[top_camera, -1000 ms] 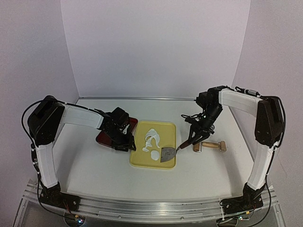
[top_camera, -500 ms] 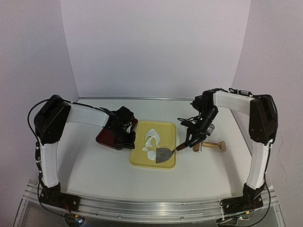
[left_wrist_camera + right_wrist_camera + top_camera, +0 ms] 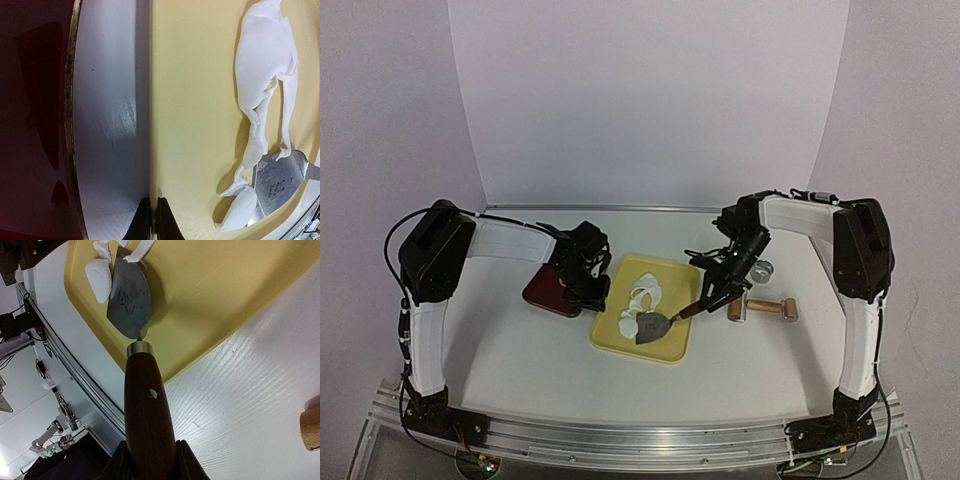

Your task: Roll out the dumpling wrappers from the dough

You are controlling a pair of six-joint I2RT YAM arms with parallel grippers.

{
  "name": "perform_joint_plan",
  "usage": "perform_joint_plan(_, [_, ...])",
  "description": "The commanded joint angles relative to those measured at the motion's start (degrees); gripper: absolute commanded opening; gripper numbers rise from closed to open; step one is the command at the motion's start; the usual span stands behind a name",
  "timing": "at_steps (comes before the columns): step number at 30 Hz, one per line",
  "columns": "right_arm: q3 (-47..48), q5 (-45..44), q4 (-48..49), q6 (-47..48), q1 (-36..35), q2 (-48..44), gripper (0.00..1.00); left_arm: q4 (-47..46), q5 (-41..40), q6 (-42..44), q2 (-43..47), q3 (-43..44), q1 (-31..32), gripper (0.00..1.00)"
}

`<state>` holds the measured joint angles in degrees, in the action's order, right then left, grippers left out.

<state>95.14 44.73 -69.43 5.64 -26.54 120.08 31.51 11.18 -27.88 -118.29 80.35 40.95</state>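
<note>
On the table (image 3: 520, 360), the left pincer (image 3: 151, 212) pinches the rim of the yellow tray (image 3: 672, 348). The ragged dough (image 3: 645, 288) lies mid-tray. The right pincer (image 3: 150, 456) clamps a wooden-handled spatula (image 3: 143, 390), its blade against the one wrapper (image 3: 626, 323) near the tray's front-left corner. Too steep a push could crumple or tear it.

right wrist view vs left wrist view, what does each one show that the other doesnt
Only the right wrist: the wooden handle of the spatula clamped in the right hand, and a rolling pin end. Only the left wrist: the dark red plate, the full ragged dough sheet, and the left hand shut on the rim of the yellow tray. Both: the tray, the metal blade and the round wrapper at its tip.
</note>
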Motion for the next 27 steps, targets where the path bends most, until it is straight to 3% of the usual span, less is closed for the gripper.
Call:
perform_joint_plan(1, [1.4,-1.0,0.1,0.5,-2.0,1.6,0.00,1.1,-2.9,1.1,-1.9,1.9,0.3,0.00])
perform_joint_plan(27, [1.1,7.4,10.5,-5.2,-3.3,6.3,0.00,1.5,-2.2,-1.0,-2.8,4.9,0.3,0.00])
